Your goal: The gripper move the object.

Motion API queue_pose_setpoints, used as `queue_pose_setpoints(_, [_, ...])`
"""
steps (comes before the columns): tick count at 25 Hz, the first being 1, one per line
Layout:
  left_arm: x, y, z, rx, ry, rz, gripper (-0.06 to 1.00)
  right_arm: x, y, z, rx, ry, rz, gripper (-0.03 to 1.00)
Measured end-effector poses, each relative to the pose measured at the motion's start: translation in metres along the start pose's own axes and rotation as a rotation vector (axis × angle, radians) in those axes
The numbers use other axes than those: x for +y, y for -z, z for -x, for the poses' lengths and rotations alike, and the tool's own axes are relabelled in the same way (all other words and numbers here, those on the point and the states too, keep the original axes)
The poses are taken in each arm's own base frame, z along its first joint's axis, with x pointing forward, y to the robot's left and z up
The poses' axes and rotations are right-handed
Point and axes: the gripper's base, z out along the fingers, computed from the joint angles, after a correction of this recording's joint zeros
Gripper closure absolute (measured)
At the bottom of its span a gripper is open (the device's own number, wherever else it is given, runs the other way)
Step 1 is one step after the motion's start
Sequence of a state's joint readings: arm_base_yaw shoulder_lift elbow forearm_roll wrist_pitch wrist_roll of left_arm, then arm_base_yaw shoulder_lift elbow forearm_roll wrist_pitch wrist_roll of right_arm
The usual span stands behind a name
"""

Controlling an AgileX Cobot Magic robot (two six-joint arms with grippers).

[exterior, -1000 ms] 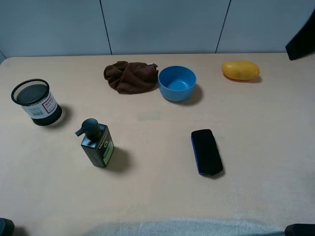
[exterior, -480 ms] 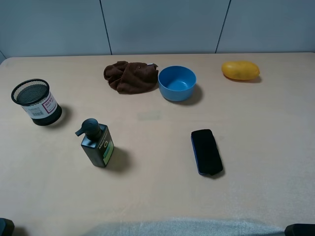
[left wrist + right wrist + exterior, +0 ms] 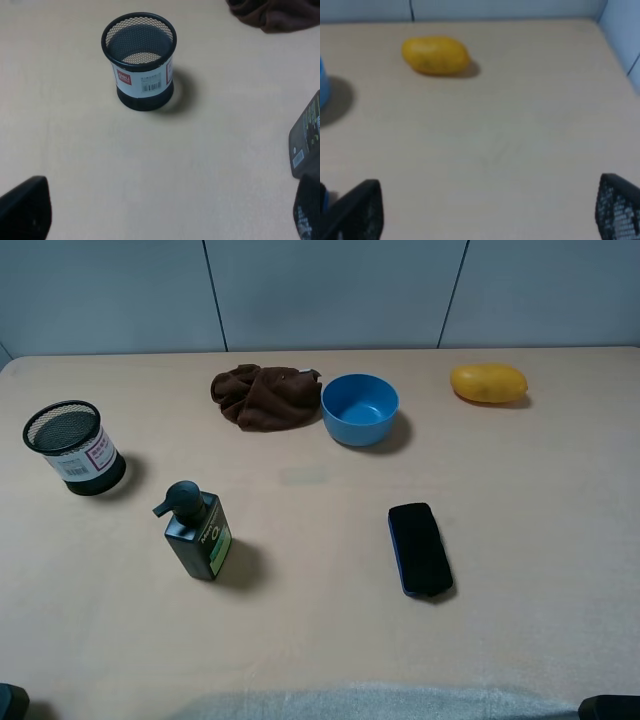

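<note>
The blue bowl (image 3: 360,408) sits upright and empty at the back middle of the table, beside a brown cloth (image 3: 265,395). Only a sliver of the bowl's edge (image 3: 321,82) shows in the right wrist view. My left gripper (image 3: 165,215) is open and empty, with its fingertips (image 3: 25,210) wide apart above bare table, near a mesh pen cup (image 3: 140,60). My right gripper (image 3: 487,210) is open and empty, with its fingertips (image 3: 355,210) wide apart, well short of the yellow fruit (image 3: 436,55). Neither gripper is near the bowl.
A mesh pen cup (image 3: 72,448) stands at the left. A dark pump bottle (image 3: 197,532) stands front left, with its edge in the left wrist view (image 3: 307,135). A black phone (image 3: 419,548) lies front right. The yellow fruit (image 3: 488,382) lies back right.
A black arm part that showed at the top right corner of the exterior view one second ago has left the view. Nothing on the table has moved.
</note>
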State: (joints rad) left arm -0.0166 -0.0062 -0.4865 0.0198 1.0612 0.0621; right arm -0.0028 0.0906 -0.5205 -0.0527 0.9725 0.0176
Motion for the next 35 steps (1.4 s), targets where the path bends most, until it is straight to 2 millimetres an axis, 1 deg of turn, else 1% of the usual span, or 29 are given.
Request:
queue_pose_setpoints(4, [0.000, 0.000, 0.000, 0.000, 0.000, 0.000, -0.04, 0.000, 0.007, -0.014, -0.007, -0.022, 0.002, 0.33])
queue_pose_setpoints(6, [0.000, 0.000, 0.000, 0.000, 0.000, 0.000, -0.04, 0.000, 0.008, -0.017, -0.017, -0.032, 0.004, 0.32])
queue_pose_setpoints(9, [0.000, 0.000, 0.000, 0.000, 0.000, 0.000, -0.04, 0.000, 0.007, -0.017, -0.015, -0.031, 0.013, 0.28])
queue_pose_setpoints(13, [0.000, 0.000, 0.000, 0.000, 0.000, 0.000, -0.04, 0.000, 0.007, -0.017, -0.015, -0.026, 0.027, 0.27])
queue_pose_setpoints(35, [0.000, 0.000, 0.000, 0.000, 0.000, 0.000, -0.04, 0.000, 0.007, -0.017, -0.015, -0.026, 0.027, 0.27])
